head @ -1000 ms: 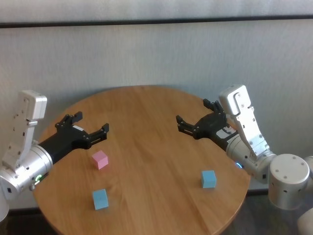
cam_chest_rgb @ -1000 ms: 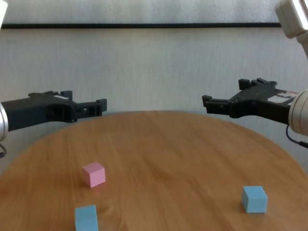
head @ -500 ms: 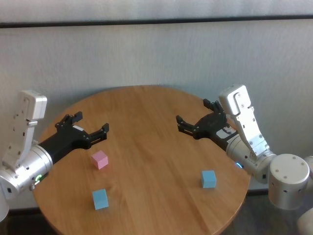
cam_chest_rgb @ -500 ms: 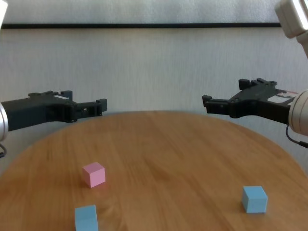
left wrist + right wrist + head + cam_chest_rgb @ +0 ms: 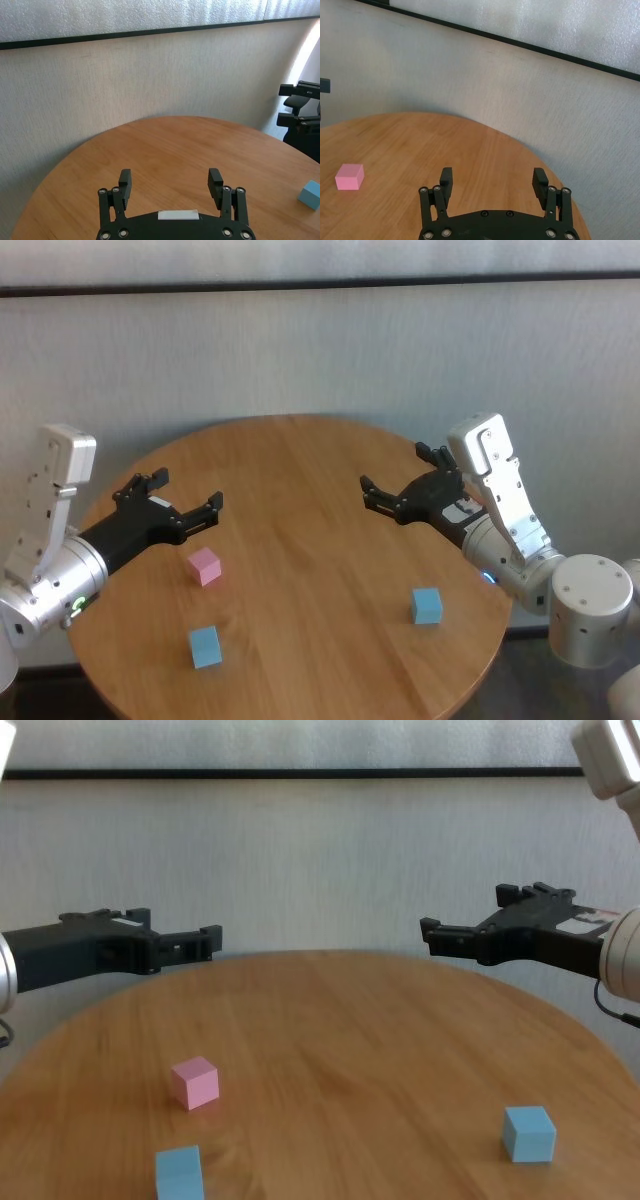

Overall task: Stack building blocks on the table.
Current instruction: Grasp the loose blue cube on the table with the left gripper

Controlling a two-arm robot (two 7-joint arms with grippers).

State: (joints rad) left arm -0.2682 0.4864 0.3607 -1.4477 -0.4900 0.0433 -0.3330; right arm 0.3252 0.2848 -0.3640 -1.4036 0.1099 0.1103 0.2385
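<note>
Three cubes lie apart on the round wooden table (image 5: 300,470). The pink block (image 5: 204,566) sits at the left, with a light blue block (image 5: 205,646) nearer the front edge. A second light blue block (image 5: 426,605) sits at the right. My left gripper (image 5: 190,498) hovers open above the table, behind the pink block. My right gripper (image 5: 392,483) hovers open above the table, behind the right blue block. Both are empty. The pink block also shows in the right wrist view (image 5: 349,177) and the chest view (image 5: 194,1082).
A pale textured wall (image 5: 320,350) with a dark rail stands behind the table. The table's round edge (image 5: 470,680) curves close to the right blue block. Bare tabletop lies between the two grippers.
</note>
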